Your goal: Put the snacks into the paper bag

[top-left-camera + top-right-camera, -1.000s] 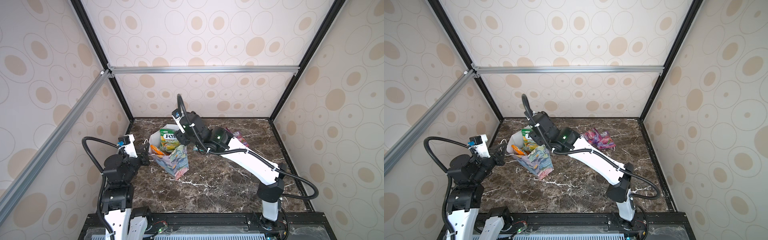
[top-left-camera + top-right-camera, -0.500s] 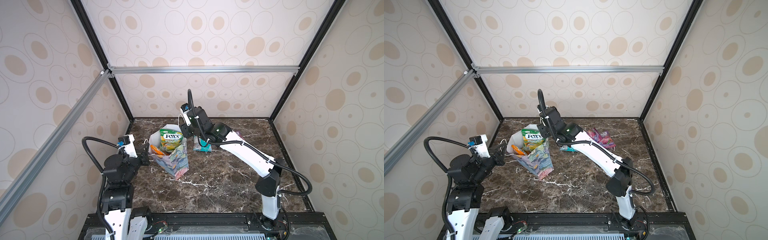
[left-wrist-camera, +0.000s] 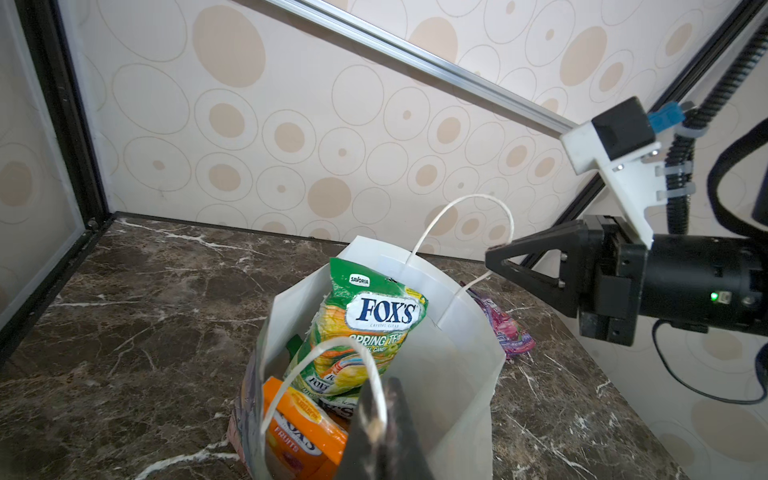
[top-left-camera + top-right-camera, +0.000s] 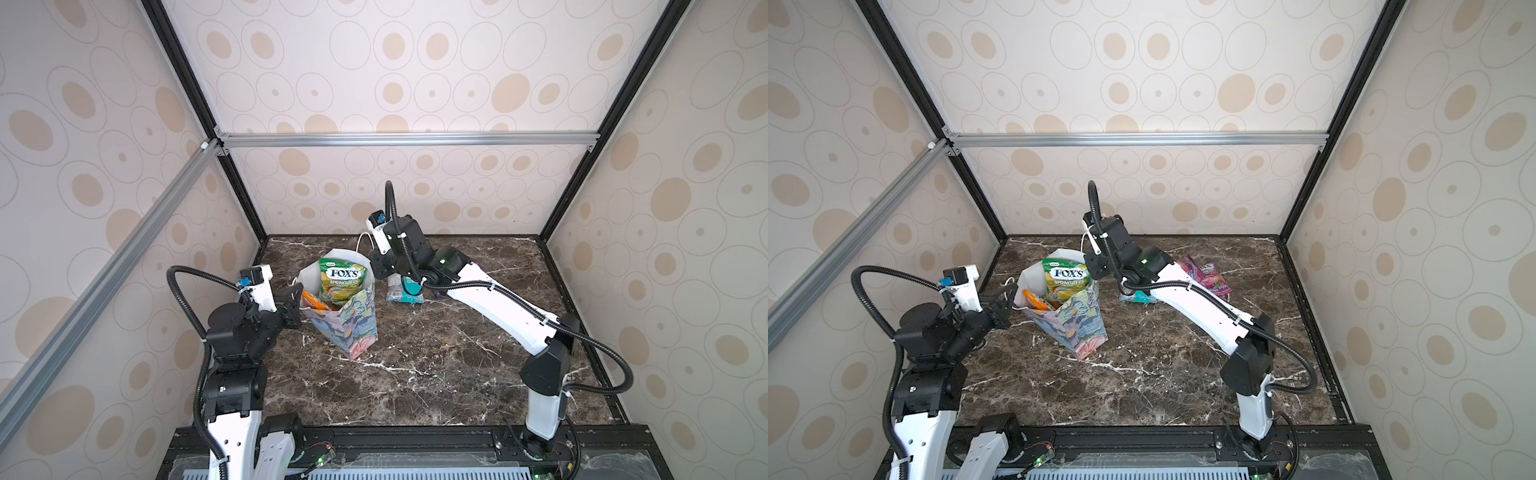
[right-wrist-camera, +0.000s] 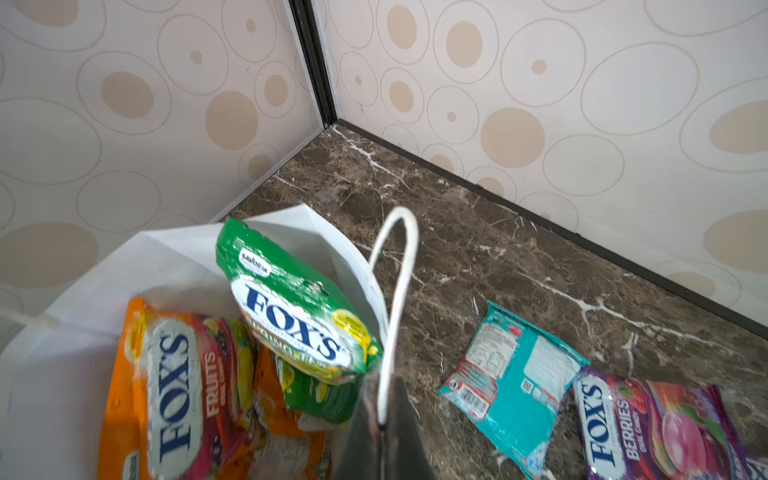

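The floral paper bag point(image 4: 353, 328) point(image 4: 1075, 328) stands open on the marble floor. A green FOX'S packet point(image 4: 341, 278) point(image 3: 374, 324) point(image 5: 291, 316) sticks up out of it, beside an orange packet point(image 4: 313, 301) point(image 3: 299, 432) point(image 5: 166, 386). My left gripper point(image 4: 296, 297) point(image 3: 376, 419) is shut on the bag's near cord handle point(image 3: 316, 357). My right gripper point(image 4: 378, 269) point(image 3: 490, 259) point(image 5: 384, 419) is shut on the far cord handle point(image 5: 399, 270). A teal packet point(image 4: 401, 291) point(image 5: 515, 382) and a purple berries packet point(image 4: 1204, 274) point(image 5: 648, 428) lie on the floor behind the right arm.
The marble floor point(image 4: 436, 374) is walled on three sides by patterned panels. Black frame posts stand in the back corners. The bag is at the back left, near the left wall. The right arm's forearm point(image 4: 498, 307) stretches across the middle.
The right gripper has let go of the green packet, which now stands in the bag. It has drawn back to the bag's far side and shut on the far handle. The left arm has shifted slightly.
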Available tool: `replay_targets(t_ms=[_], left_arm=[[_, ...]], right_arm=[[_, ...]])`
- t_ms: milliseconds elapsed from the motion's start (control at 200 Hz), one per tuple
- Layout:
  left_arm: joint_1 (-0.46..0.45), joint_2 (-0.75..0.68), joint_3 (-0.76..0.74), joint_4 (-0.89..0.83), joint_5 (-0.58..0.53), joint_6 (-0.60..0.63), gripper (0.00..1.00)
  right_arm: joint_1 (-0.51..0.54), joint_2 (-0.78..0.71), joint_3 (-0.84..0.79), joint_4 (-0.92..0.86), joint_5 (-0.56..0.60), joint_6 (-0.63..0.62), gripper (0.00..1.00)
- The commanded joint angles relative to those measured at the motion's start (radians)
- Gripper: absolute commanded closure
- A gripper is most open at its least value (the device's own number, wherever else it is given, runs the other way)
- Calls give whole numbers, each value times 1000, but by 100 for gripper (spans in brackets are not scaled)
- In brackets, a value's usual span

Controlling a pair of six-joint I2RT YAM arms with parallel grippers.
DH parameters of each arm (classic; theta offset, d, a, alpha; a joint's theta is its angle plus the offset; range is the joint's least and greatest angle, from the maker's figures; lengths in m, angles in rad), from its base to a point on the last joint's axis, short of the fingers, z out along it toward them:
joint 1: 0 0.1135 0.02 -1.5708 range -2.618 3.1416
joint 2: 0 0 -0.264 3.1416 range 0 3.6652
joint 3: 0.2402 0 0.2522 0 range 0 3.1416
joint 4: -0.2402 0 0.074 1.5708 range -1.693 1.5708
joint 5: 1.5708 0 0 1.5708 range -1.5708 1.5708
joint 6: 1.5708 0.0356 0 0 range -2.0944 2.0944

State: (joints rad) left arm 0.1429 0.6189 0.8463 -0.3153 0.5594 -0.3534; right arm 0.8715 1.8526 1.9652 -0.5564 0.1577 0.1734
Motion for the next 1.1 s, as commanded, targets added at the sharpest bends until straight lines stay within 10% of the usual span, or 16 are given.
replay_targets(t_ms=[0, 300, 465, 615, 805, 1095], left_arm=[[-5, 10, 79, 4, 84, 0, 100], [-6, 19, 133, -6, 172, -47, 100], [-5, -3, 82, -7, 181, -49, 100], [-6, -37, 46, -17, 190, -44, 100], [-6, -67, 5, -41, 186, -19, 100], [-7, -43, -8, -28, 194, 7, 100]], right_arm=[[8, -131, -64, 26, 28, 12, 100], [47, -338, -261, 16, 102, 33, 100], [52, -435, -388, 29, 146, 47, 61], [64, -481, -371, -62, 129, 0, 50], [158, -413, -109, -304, 73, -93, 51], [287, 92, 529, -742, 17, -184, 51]])
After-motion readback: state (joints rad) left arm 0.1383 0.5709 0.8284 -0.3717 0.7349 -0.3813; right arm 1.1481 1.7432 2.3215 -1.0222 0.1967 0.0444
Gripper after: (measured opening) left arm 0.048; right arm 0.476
